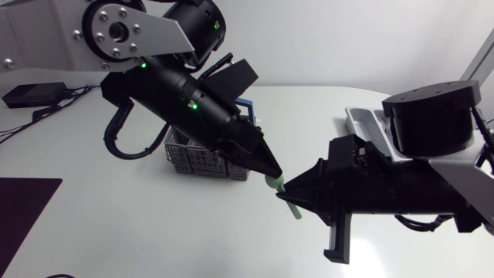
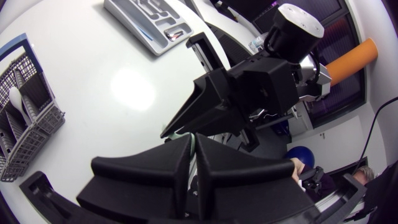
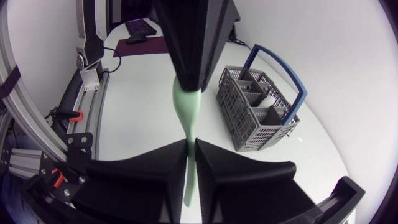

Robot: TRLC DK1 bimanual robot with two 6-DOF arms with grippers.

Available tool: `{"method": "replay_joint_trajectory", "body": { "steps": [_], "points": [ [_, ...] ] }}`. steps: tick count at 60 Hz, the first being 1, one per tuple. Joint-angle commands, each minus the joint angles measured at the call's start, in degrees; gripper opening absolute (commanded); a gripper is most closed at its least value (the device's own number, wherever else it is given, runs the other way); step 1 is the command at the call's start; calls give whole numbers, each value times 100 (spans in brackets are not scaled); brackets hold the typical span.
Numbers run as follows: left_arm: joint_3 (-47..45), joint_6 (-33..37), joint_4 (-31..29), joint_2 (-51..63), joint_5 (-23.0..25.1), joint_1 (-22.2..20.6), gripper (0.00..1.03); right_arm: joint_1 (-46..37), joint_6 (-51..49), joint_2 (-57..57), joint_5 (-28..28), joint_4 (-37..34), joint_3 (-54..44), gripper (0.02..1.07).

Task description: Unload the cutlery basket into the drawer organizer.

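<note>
Robotics lab, by the look: left arm (image 1: 177,93) and right arm (image 1: 432,116) are hanging over a plain white tabletop (image 1: 116,224). A black box (image 1: 31,94) with cables (image 1: 15,127) is lying at the far left corner. A grey cutlery basket (image 1: 193,158) is standing mid-table.

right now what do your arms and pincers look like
Silver-grey links and black joints on both. The left arm carries green lights and a black cable; the right arm has a round black joint. Left pincer and right pincer are matte black, each two broad wedge fingers.
</note>
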Motion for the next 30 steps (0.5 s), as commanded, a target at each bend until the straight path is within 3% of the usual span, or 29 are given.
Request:
{"method": "replay_joint_trajectory", "body": {
  "steps": [1,7,12,22,30],
  "points": [
    [252,84,-64,127,103,75,25,2,-3,-107,104,-154,-183,8],
    [428,40,33,66,103,206,45,11,-12,-194,165,-269,-245,8],
    [472,-303,507,-101,103,373,53,11,-30,-274,218,-374,-306,8],
    [446,-909,1448,-382,77,795,57,-209,-117,-449,447,-497,-491,8],
    [226,-918,1782,-453,-503,1006,57,-1202,-293,-397,482,-550,-447,8]
  ]
}}
